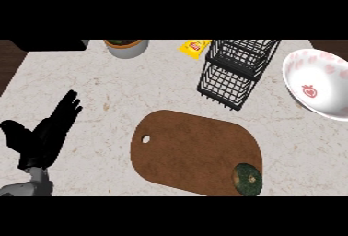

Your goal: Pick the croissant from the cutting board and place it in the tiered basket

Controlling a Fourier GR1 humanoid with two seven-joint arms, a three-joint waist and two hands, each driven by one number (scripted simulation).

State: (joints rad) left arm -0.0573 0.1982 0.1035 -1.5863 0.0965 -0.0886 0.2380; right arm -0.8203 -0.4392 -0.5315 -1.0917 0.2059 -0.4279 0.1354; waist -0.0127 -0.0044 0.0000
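Note:
A brown wooden cutting board (190, 147) with a small hole lies in the middle of the counter. On its near right corner rests a round, dark green-brown item (248, 179) with a pale spot; it does not look like a croissant. The black wire tiered basket (234, 69) stands behind the board, to the right. My left hand (48, 133) shows at the left edge, open with fingers straight and pointing away, well left of the board and touching nothing. No right hand shows.
A white bowl with red markings (319, 85) sits at the right edge. A grey pot (126, 46) and a yellow packet (195, 47) stand at the back. A dark block (51, 44) fills the back left corner.

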